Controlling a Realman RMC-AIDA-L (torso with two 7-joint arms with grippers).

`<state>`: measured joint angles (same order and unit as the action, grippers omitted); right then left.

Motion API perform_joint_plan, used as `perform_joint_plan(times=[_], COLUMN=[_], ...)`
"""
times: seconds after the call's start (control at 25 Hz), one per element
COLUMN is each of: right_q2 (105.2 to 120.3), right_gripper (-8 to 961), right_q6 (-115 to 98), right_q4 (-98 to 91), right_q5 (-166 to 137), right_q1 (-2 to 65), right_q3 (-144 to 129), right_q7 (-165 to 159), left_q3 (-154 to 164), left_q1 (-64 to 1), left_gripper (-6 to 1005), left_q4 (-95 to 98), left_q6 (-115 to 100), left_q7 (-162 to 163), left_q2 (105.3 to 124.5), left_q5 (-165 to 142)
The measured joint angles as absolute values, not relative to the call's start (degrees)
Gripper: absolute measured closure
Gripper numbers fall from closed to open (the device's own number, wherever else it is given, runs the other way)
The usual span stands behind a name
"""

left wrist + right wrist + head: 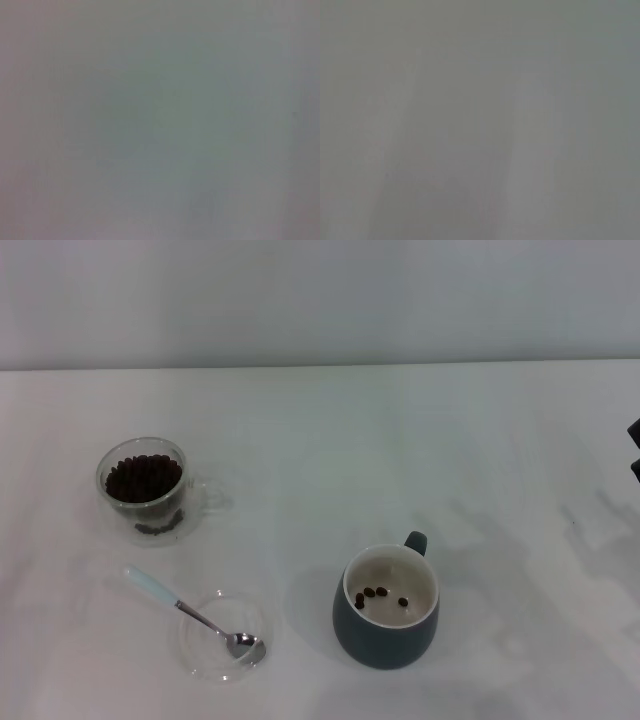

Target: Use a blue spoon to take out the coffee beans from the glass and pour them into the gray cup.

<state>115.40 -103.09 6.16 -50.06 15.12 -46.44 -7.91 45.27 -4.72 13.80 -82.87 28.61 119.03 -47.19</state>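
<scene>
- Clear glass (144,488), far left on the tabletop (330,450), holds the coffee beans (143,478) in a heap.
- Blue spoon (192,613) rests bowl-down in a shallow glass dish (224,635), handle overhanging, easy for you to pick.
- Gray cup (387,608) already carries a few beans.
- Right claw (634,450): only a sliver shows at the edge, but it is part open; left claw out of view.

Soft, even overhead light, faint shadows — both wrist views blank gray blur.
</scene>
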Motion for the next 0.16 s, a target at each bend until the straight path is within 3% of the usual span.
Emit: perform_joint_plan(times=[0.16], right_q2=[115.40], right_gripper=[421], right_q6=[-103.1], right_q4=[6.2], right_q5=[-50.0], right_q1=[15.1], right_q3=[-46.4], right_q7=[-7.9], left_q3=[45.2], left_q1=[-5.3], left_gripper=[377], left_q4=[13.3], left_q6=[-82.9], left_q7=[27.9], left_q2=[119.01], left_q5=[-47.1])
